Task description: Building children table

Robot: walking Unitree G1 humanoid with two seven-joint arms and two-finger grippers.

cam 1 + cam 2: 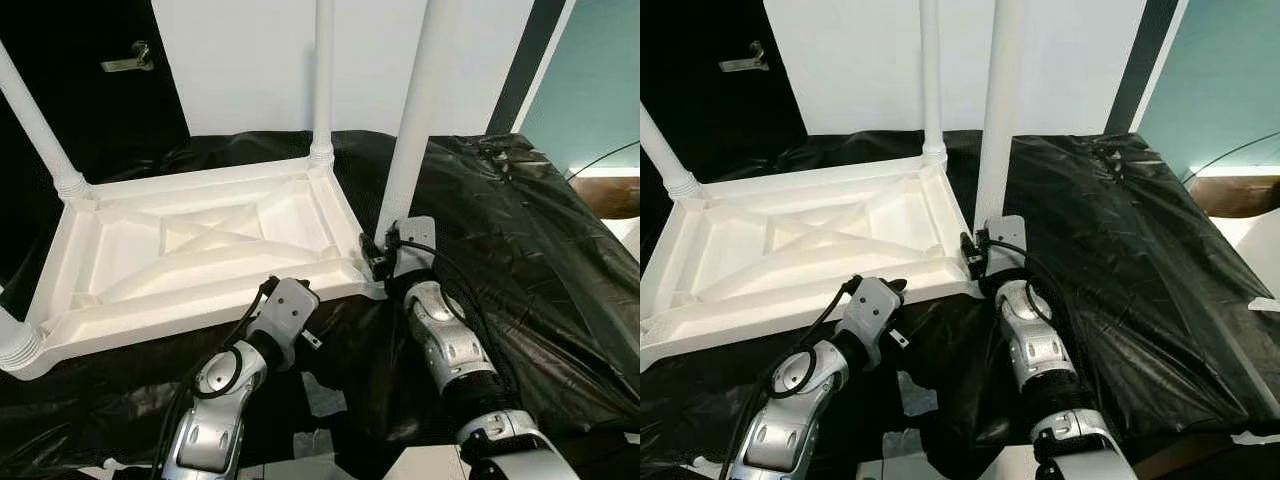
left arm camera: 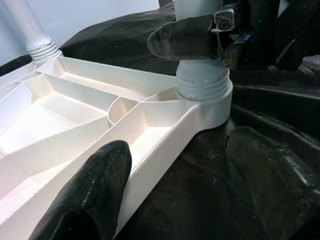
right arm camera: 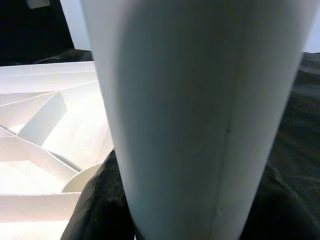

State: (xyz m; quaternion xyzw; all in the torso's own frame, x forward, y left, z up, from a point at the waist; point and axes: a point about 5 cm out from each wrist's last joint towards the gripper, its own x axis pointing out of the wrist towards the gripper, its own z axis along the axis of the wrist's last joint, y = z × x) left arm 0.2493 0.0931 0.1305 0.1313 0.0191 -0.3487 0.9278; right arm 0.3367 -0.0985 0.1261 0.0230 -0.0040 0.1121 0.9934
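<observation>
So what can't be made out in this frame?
- Tops of the table legs: cut off by the head views' upper edge.
- Right gripper: fingers hidden behind the near leg.
- Thread seating in the corner socket: cannot tell.
- Tabletop near-left corner: cropped.

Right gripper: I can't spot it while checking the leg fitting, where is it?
The right gripper is closed around the white table leg just above its corner socket on the upturned tabletop, right of centre.
</observation>
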